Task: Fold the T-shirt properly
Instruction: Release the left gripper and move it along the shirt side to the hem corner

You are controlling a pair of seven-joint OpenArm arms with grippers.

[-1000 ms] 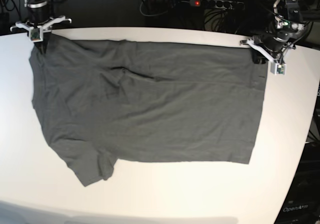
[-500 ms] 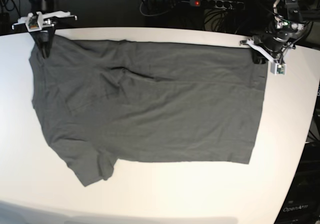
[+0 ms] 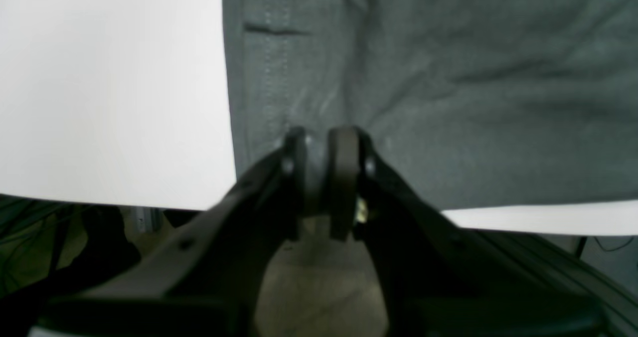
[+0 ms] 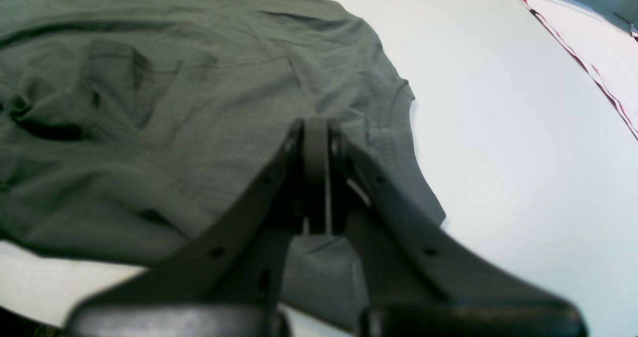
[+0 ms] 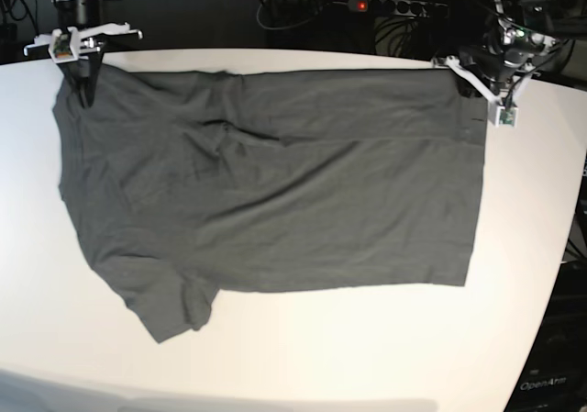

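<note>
My left gripper (image 5: 479,89) pinches the T-shirt (image 5: 275,192) at its far hem corner; right gripper (image 5: 84,71) clamped on the far shoulder corner. Shirt lies flat on table (image 5: 385,357), long axis running btwn my arms, rest of cloth toward near edge.

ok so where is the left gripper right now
In the base view the left gripper sits at the table's far right edge, shut on the T-shirt's hem corner.
</note>
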